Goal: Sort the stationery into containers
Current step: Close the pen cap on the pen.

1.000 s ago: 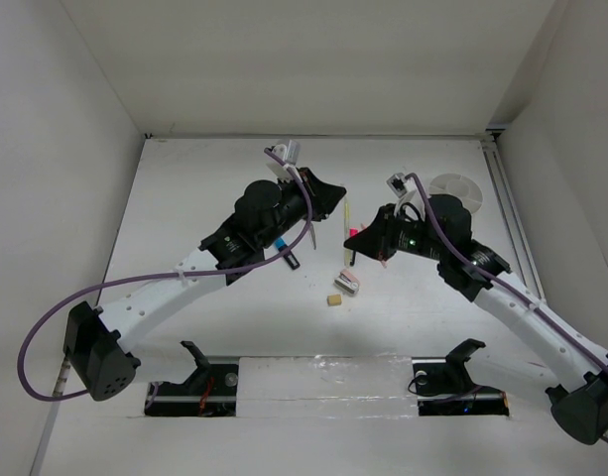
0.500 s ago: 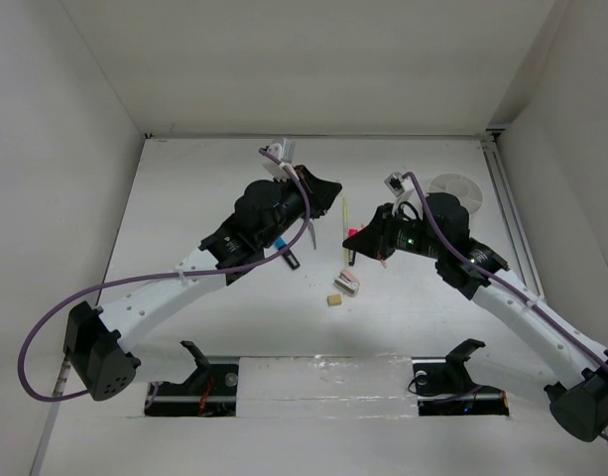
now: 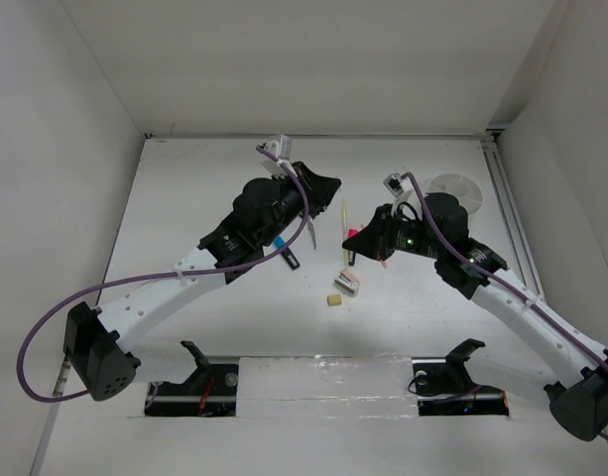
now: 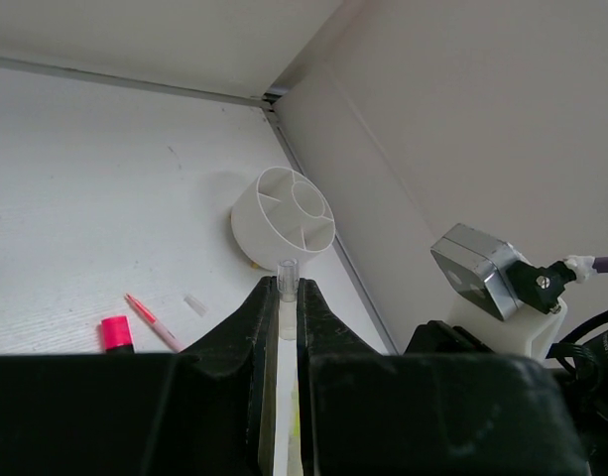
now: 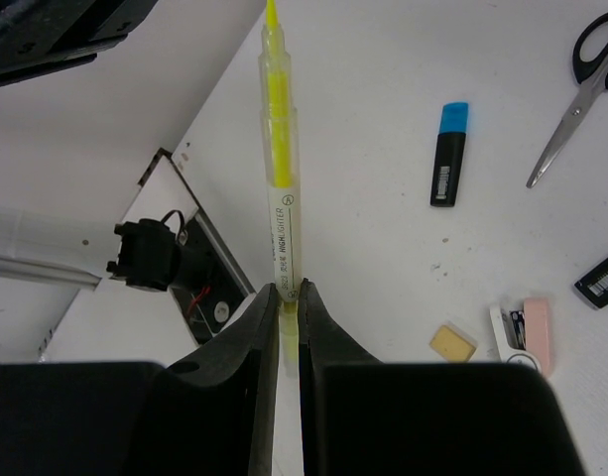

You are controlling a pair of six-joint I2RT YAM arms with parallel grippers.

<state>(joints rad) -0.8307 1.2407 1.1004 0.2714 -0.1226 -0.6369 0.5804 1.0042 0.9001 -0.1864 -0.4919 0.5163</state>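
- White walls close in a white table (image 3: pixel 175 198); we read it from its left edge.
- Left of the middle, the left gripper (image 4: pixel 282 288) has its jaws drawn to 1 narrow slit with a pale stick showing in it. They pinch it.
- Just beside that arm lie the scissors (image 5: pixel 571 114) and the blue highlighter (image 5: pixel 447 154).
- At the middle, the yellow pen (image 5: pixel 280 149) is off the table, clamped in the closed right gripper (image 5: pixel 289 297), with most of its barrel standing clear of the fingers.
- We judge the pen light, stiff and slick-barrelled. A hold nearer mid-barrel would curb the swing of its long free end.
- Near it on the table lie the tan eraser (image 5: pixel 452 342), grey-pink block (image 5: pixel 527 332), pink highlighter (image 4: pixel 115 332) and pink pencil (image 4: pixel 150 322).
- Toward the far right corner stands the white organizer (image 4: pixel 256 230), upright and well apart from the pen, so we would lower the pen end-first into 1 compartment.
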